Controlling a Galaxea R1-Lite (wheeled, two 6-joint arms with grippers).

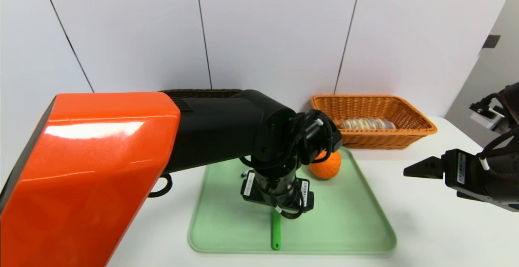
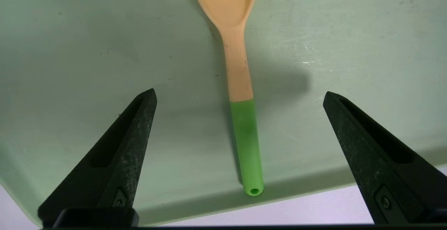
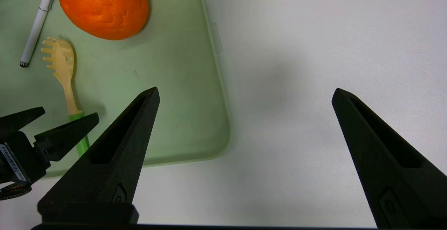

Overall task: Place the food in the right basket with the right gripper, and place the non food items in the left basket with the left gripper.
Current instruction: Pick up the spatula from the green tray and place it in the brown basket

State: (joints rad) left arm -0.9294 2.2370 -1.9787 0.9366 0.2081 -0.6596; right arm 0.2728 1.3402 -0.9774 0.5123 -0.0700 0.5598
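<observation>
Lab-like test bench: bare white table (image 1: 425,226), plain white wall panels (image 1: 275,27), green tray (image 1: 344,226).

From the head, we saw only the back rim of the dark basket (image 1: 202,93) above the left arm (image 1: 121,157), which also covered the orange's (image 1: 326,165) left side and all but the green handle of the spoon (image 1: 276,229). The right gripper (image 1: 419,169) was cut off at the edge. The pen's (image 3: 36,23) upper end ran out of the right wrist view.
</observation>
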